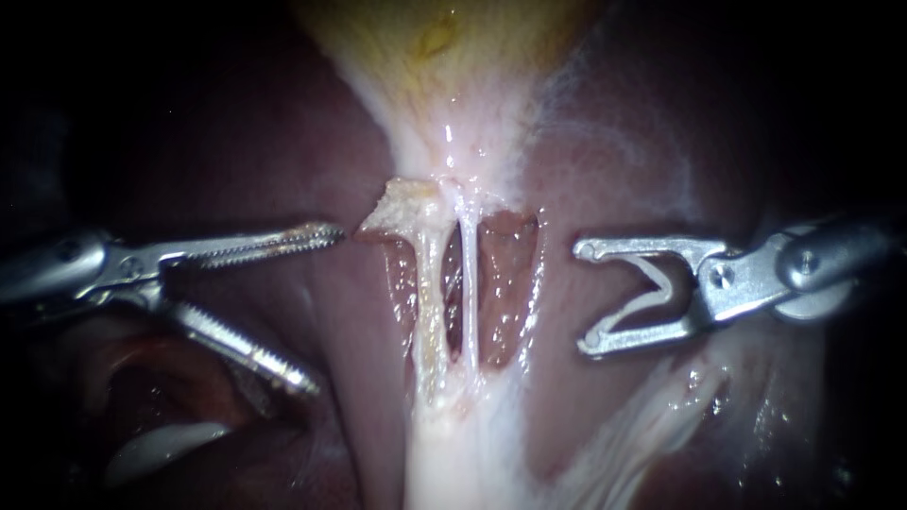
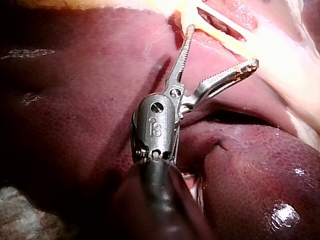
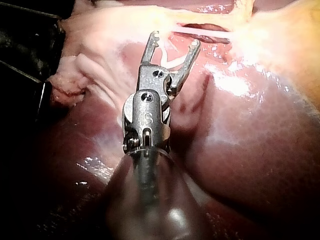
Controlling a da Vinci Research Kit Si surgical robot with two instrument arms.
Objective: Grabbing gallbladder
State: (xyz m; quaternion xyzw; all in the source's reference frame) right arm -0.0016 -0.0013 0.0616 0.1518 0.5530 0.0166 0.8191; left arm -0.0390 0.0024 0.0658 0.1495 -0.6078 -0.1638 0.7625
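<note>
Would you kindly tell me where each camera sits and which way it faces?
Endoscope view: close over the tissue, facing the tubes under the gallbladder; left instrument and right instrument enter from opposite sides.
Left wrist view: on the left arm, looking along its own instrument toward the tubes.
Right wrist view: on the right arm, likewise along its own instrument.
Shared: all show tubes and liver.
</note>
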